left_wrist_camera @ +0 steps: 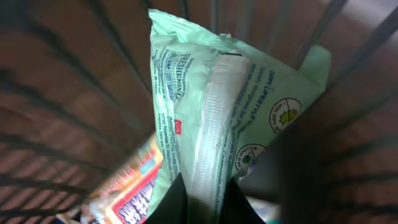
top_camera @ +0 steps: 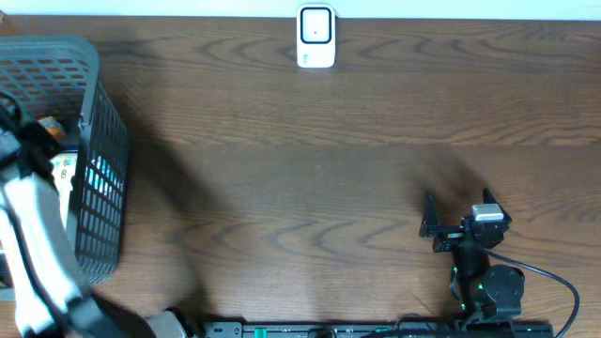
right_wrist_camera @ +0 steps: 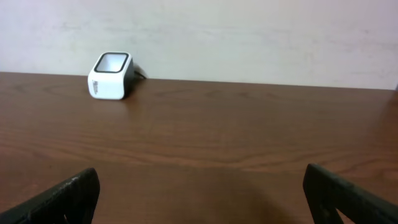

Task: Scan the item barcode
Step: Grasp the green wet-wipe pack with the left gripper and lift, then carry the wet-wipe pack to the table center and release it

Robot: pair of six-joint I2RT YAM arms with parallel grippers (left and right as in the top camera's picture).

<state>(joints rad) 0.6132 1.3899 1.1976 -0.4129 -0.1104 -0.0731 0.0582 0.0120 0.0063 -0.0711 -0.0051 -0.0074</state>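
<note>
Pale green packet, printed with small text and round emblems, stands tilted inside the grey mesh basket at the left edge of the wooden worktop. The left fingers are closed on the packet's upper end, one on either side. An orange-printed packet lies beneath it in the basket. The white scanner sits at the far edge, well apart. The right fingers are spread wide and empty above bare wood, facing the scanner.
</note>
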